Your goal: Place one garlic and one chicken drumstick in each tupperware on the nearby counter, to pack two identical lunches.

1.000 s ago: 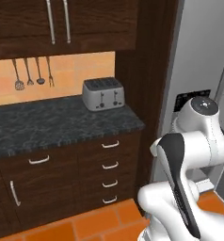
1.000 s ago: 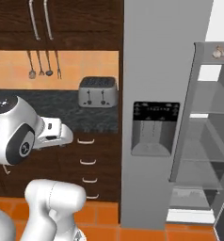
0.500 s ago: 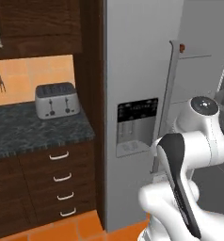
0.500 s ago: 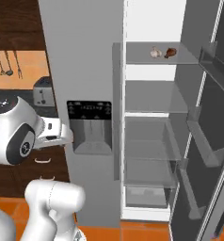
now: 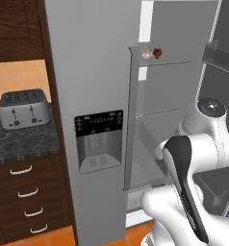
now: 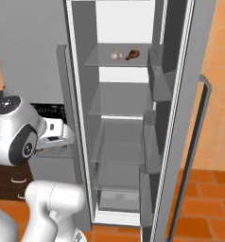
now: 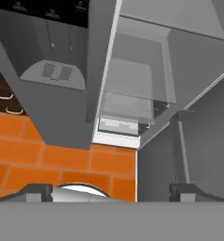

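Tool (image 7: 111, 190): its two dark fingertips (image 7: 38, 192) rise at 7 and 5 o'clock of the hand view, spread wide apart, with nothing held between them; beyond the gap lie orange floor tiles (image 7: 62, 157) and the foot of the open fridge (image 7: 132, 101).

Fridge (image 6: 121, 118), right base view: a grey cabinet with its right door (image 6: 180, 123) swung open, glass shelves stacked inside. On the top shelf (image 6: 115, 61), toward 12 o'clock of the view, a pale garlic (image 6: 116, 55) sits just beside a brown chicken drumstick (image 6: 132, 55), the garlic at 9 o'clock of the drumstick. The lower shelves carry nothing discernible.

Left base view: the same garlic (image 5: 146, 54) and drumstick (image 5: 158, 52) appear small at 1 o'clock, behind the edge of the closed left door, which bears a dark ice-and-water dispenser (image 5: 99, 140) near centre. The white arm (image 5: 193, 158) occupies 4 to 5 o'clock.

Bench (image 5: 25, 143): a speckled dark stone top at 9 o'clock of the left base view, over dark wood drawers (image 5: 25, 197) with silver handles. A silver toaster (image 5: 22, 108) stands on it, against an orange wall.
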Robot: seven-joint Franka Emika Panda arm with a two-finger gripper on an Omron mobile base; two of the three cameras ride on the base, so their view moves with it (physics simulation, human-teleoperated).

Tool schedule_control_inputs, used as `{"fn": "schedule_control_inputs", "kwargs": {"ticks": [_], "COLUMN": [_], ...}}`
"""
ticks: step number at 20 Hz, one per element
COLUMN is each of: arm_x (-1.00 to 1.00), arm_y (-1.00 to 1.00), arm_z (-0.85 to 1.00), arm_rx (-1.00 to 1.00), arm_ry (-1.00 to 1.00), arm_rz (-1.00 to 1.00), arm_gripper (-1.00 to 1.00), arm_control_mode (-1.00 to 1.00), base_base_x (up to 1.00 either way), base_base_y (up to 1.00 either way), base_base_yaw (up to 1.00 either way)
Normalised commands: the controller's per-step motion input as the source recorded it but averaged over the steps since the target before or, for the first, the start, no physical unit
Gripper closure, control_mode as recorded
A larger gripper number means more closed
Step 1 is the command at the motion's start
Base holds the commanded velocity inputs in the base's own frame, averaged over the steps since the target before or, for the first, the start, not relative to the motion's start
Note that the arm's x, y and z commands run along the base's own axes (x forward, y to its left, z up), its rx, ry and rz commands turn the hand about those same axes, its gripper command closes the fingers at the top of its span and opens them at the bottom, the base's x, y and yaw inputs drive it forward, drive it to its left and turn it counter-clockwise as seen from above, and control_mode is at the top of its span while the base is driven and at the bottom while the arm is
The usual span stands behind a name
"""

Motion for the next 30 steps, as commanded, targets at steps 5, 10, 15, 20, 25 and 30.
{"fn": "schedule_control_inputs", "kwargs": {"ticks": [5, 10, 15, 20, 25, 30], "arm_x": [0.00, 0.00, 0.00, 0.00, 0.00, 0.25], "arm_y": [0.00, 0.00, 0.00, 0.00, 0.00, 0.07], "arm_z": [0.00, 0.00, 0.00, 0.00, 0.00, -0.04], "arm_rx": [0.00, 0.00, 0.00, 0.00, 0.00, 0.00], "arm_ry": [0.00, 0.00, 0.00, 0.00, 0.00, 0.00], "arm_rz": [0.00, 0.00, 0.00, 0.00, 0.00, 0.00], "arm_gripper": [-1.00, -1.00, -1.00, -1.00, -1.00, -1.00], "arm_control_mode": [1.00, 1.00, 1.00, 1.00, 1.00, -1.00], "base_base_x": [0.44, 0.38, 0.28, 0.28, 0.28, 0.11], "base_base_y": [-0.25, -0.40, -0.45, -0.36, -0.36, -0.03], "base_base_yaw": [0.13, 0.12, 0.07, 0.06, 0.04, 0.00]}}
